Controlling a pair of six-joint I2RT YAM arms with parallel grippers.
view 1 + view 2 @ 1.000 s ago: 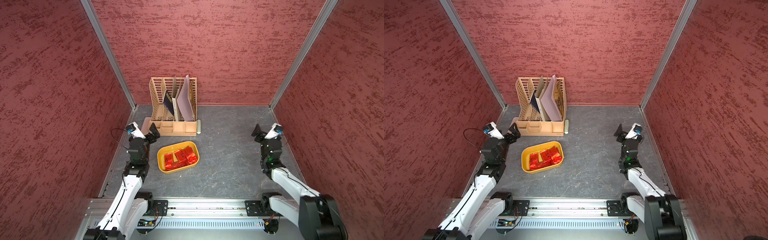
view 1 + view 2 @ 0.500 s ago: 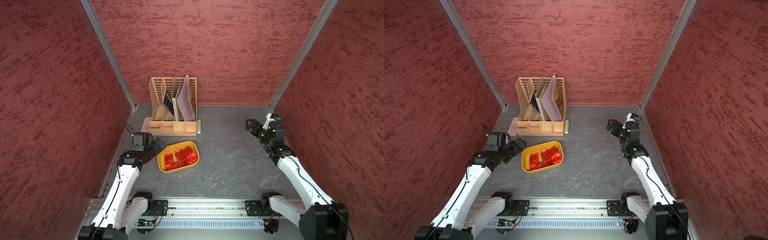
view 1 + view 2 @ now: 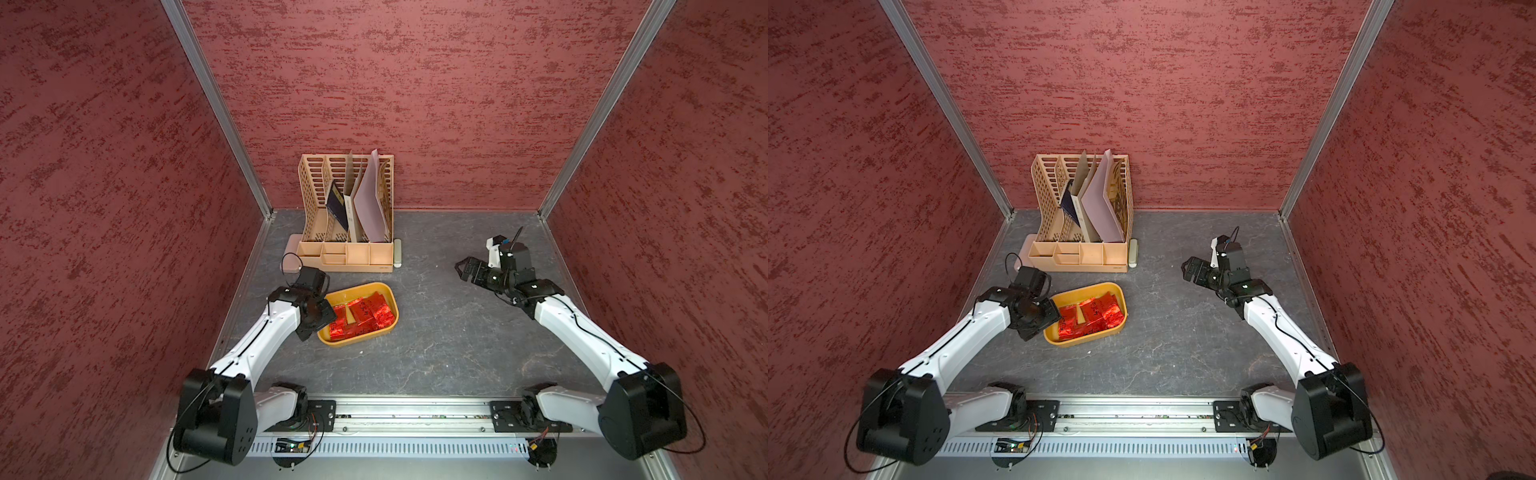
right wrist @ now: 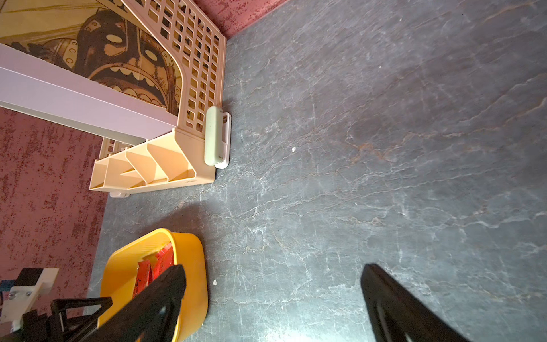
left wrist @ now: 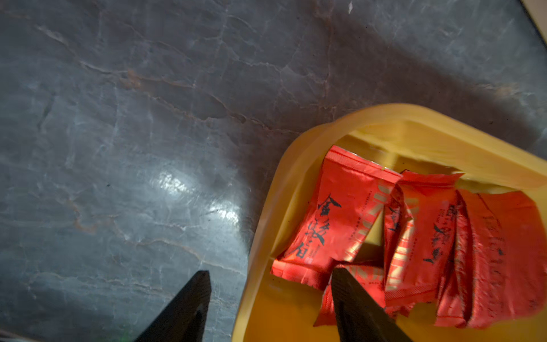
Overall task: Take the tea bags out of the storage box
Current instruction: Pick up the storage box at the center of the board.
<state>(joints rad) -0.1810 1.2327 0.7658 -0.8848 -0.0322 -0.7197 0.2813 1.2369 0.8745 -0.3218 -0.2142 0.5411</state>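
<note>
The mustard-yellow storage box (image 3: 358,286) (image 3: 1089,287) sits left of centre on the grey table, with several red foil tea bags (image 3: 365,316) (image 3: 1096,316) lying in it. My left gripper (image 3: 322,316) (image 3: 1054,318) is low at the box's left end and open. In the left wrist view the left gripper (image 5: 270,272) straddles the box rim (image 5: 266,207): one finger over the table, the other over the tea bags (image 5: 340,213). Nothing is gripped. My right gripper (image 3: 463,270) (image 3: 1187,270) (image 4: 273,271) hovers wide open over bare table, well right of the box (image 4: 189,251).
A tan slotted desk organizer (image 3: 347,224) (image 3: 1084,224) (image 4: 177,142) with books and folders stands behind the box by the back wall. A small pale green case (image 3: 397,251) (image 4: 213,136) lies against its right side. Red walls close in three sides.
The left arm has swung down and forward to the box's left end, and its jaws have narrowed. The right arm has stretched out and turned its gripper toward the table's middle.
</note>
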